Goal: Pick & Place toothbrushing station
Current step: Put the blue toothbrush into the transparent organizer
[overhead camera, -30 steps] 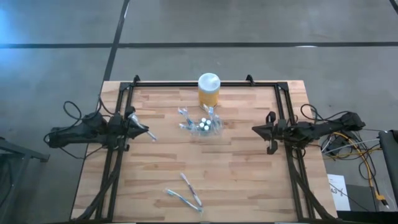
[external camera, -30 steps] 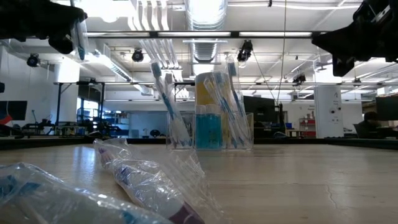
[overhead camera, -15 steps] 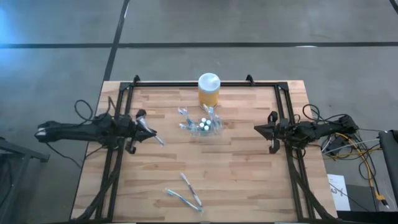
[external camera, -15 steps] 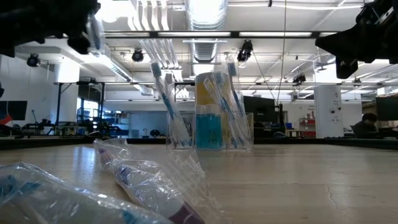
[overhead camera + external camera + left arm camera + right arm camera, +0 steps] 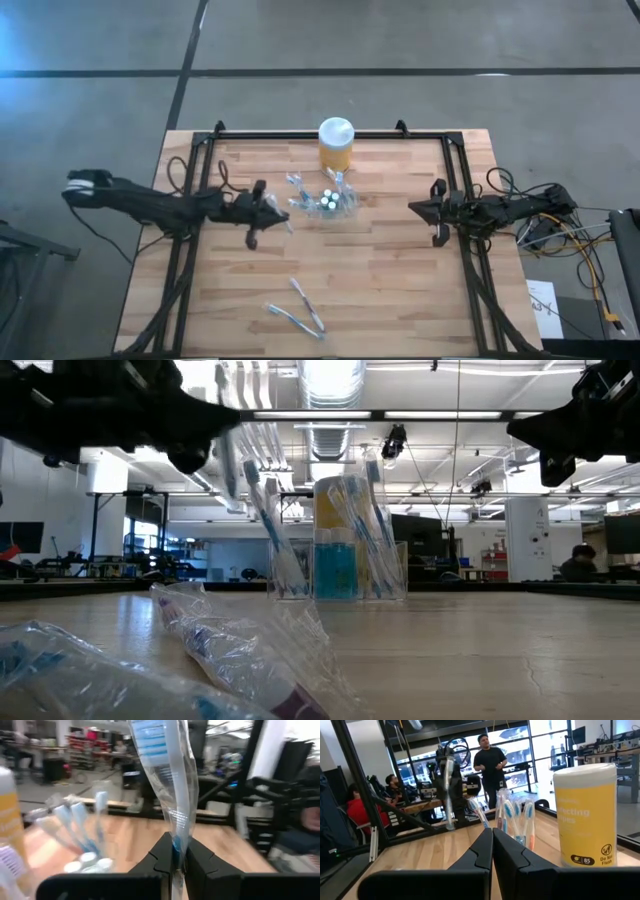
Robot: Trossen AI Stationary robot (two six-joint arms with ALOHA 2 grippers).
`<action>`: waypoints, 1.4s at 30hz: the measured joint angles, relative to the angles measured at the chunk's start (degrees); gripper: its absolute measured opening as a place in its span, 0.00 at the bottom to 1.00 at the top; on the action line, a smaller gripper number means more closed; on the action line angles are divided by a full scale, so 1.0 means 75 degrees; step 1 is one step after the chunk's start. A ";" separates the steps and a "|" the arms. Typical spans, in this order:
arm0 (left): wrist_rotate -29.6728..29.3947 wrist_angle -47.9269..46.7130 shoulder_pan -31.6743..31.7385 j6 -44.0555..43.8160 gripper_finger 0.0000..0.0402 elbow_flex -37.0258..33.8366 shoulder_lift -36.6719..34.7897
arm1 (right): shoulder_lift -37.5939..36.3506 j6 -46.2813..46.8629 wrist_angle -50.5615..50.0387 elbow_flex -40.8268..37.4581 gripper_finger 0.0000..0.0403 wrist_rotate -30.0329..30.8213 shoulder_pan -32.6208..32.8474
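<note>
We note the left gripper [image 5: 284, 212] clamps a wrapped toothbrush [image 5: 167, 785] upright; the clear holder [image 5: 330, 204] stands just beyond it, toward the worktop's right edge; the right gripper [image 5: 414, 208], closed and empty, waits farther off.

A holder [image 5: 328, 203] of toothbrushes [image 5: 268, 520] stands mid-table, just in front of a jar [image 5: 336, 143] at the far edge. More toothbrushes [image 5: 297, 310] lie near the front edge; the left gripper [image 5: 283, 213] hangs just left of the holder, the right gripper [image 5: 415, 208] well right.

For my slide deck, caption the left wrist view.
Left pincer shut on a wrapped toothbrush, nearing the holder.
</note>
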 joint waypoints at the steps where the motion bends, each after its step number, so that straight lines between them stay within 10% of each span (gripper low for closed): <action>1: -0.0117 0.0259 0.0000 0.0066 0.06 0.0052 0.0294 | 0.0000 0.0005 -0.0006 0.0000 0.02 -0.0011 0.0000; 20: -0.3448 0.1111 0.0003 0.1882 0.06 0.2029 0.3612 | 0.0167 0.0095 -0.0073 0.0000 0.02 -0.0022 0.0003; 42: -0.4174 0.1480 0.0017 0.1115 0.06 0.2131 0.5291 | 0.0248 0.0242 -0.0188 0.0000 0.02 -0.0022 0.0003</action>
